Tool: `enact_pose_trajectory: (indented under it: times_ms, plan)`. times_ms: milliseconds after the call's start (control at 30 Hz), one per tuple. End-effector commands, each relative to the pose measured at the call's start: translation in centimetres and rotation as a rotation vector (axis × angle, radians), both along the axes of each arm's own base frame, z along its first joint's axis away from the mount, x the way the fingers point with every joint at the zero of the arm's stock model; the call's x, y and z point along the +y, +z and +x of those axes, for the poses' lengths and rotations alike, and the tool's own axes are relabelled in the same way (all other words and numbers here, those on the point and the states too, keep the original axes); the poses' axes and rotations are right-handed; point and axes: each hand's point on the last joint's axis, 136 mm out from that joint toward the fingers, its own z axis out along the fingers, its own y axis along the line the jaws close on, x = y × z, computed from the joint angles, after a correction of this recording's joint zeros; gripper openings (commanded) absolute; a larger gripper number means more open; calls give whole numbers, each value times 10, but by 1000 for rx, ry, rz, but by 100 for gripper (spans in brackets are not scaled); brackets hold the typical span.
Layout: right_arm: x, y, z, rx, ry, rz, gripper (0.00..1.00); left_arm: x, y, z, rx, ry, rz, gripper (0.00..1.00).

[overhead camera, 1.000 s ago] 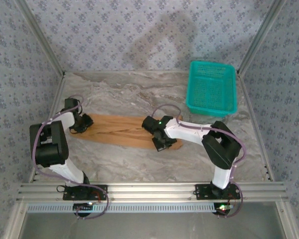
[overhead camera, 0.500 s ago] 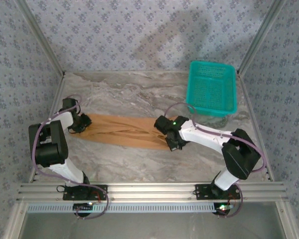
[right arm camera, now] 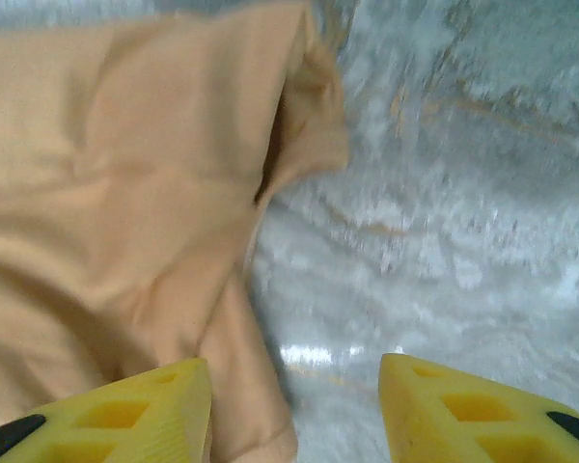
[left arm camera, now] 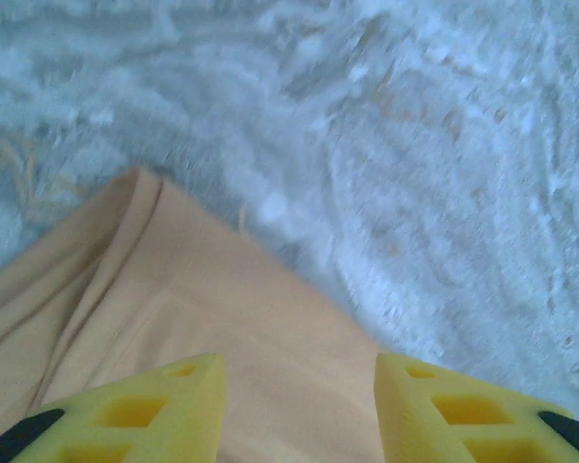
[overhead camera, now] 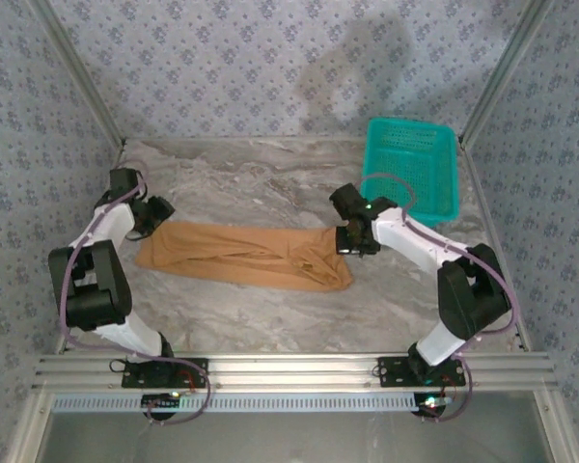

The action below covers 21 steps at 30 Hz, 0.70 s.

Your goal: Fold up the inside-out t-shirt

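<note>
The inside-out t-shirt (overhead camera: 243,255) lies on the marble table as a long tan band, folded lengthwise, running left to right. My left gripper (overhead camera: 154,214) hangs over its left end, open, with bare cloth (left arm camera: 222,318) between the yellow fingers (left arm camera: 145,405). My right gripper (overhead camera: 350,237) is at the shirt's right end, open too; under it I see the rumpled right edge of the shirt (right arm camera: 125,212) and bare table. Neither gripper holds the cloth.
A teal plastic basket (overhead camera: 411,170) stands at the back right of the table, close behind my right arm. Patterned walls and metal frame posts enclose the table (overhead camera: 270,174) on three sides. Bare marble lies in front of and behind the shirt.
Both grippers have let go of the shirt and opened. The right arm moved rightward, then drew back toward the basket. The left gripper has moved up and back.
</note>
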Motion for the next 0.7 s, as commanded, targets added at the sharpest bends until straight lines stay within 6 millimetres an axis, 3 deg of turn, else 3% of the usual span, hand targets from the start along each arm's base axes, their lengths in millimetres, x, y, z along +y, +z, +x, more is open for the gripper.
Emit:
enact_pose_trajectory:
  times_ms: [0,233,433,500,567,667]
  plan:
    - [25,-6,22,-3,-16,115,49,4,-14,-1,68,-7,-15,43]
    - [30,-27,47,13,-34,144,46,8,-35,7,114,-8,-12,41]
    - [33,-30,56,13,-30,144,38,12,-43,12,139,-10,6,39]
    - [34,-30,57,13,-28,142,29,17,-42,7,169,-14,43,39]
    - [34,-29,58,15,-26,138,20,27,-36,-3,188,2,106,46]
    - [34,-25,56,9,-17,125,1,34,-30,-16,182,30,141,46]
